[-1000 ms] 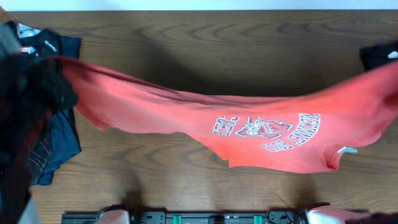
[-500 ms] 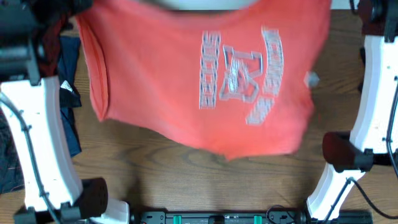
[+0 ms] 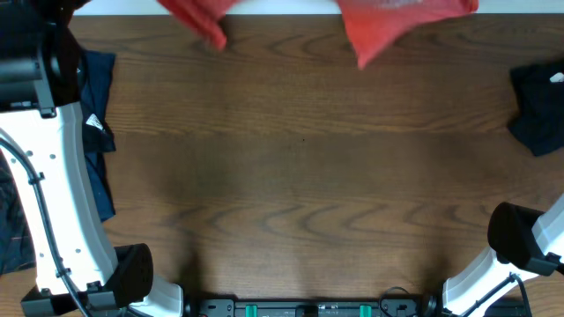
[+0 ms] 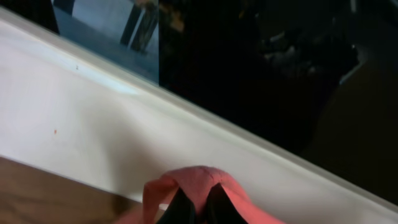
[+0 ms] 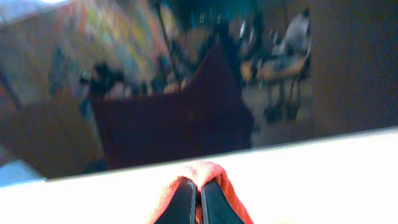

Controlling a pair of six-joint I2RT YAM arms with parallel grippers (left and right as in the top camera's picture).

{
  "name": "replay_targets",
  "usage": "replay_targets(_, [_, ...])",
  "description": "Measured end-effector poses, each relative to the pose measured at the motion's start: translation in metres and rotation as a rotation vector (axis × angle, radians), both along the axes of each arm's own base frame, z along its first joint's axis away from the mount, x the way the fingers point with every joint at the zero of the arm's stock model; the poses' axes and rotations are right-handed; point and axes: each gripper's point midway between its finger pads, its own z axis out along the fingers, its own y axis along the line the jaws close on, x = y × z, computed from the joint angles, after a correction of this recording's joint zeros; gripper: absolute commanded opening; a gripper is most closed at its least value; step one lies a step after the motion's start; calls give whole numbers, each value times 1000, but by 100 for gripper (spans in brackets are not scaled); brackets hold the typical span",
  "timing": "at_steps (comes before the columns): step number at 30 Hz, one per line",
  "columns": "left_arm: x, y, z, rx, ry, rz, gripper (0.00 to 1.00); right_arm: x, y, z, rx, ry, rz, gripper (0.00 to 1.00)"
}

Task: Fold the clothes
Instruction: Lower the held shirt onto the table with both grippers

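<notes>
The clothes, a coral-red T-shirt (image 3: 397, 22), show only as two hanging corners at the table's far edge in the overhead view; the second corner (image 3: 189, 16) is further right. The lettering is out of view. My left gripper (image 4: 200, 208) is shut on a fold of the red cloth (image 4: 199, 177), which bunches over the fingertips. My right gripper (image 5: 198, 202) is likewise shut on red cloth (image 5: 208, 169). Both grippers point past the table's white far border; neither shows in the overhead view.
A navy garment (image 3: 99, 132) lies at the left edge of the wooden table (image 3: 300, 176), partly under my left arm's white link (image 3: 62, 194). A dark garment (image 3: 538, 110) lies at the right edge. My right arm's base (image 3: 524, 251) stands at the front right.
The shirt, stretched across the table a second ago and spread over its far half half a second ago, has been carried to the far edge. Both arms have swung outward and away.
</notes>
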Motion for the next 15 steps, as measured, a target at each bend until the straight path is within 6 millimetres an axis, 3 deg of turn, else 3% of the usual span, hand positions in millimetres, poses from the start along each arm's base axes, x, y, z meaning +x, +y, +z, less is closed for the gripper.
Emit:
replay_targets(3, [-4, -1, -23, -27, 98, -3, 6, 8, 2, -42, 26, 156, 31, 2])
replay_targets(6, [-7, -5, -68, -61, 273, -15, 6, 23, 4, -112, 66, 389, 72, 1])
replay_targets(7, [-9, -7, -91, -79, 365, -23, 6, 27, 6, -147, 83, 507, 94, 2])
replay_targets(11, [-15, -14, -174, -128, 682, -55, 6, 39, 14, -241, 101, 799, 162, 2])
replay_targets(15, [-22, -19, -249, -159, 962, -84, 6, 45, 34, -311, 79, 996, 249, 2])
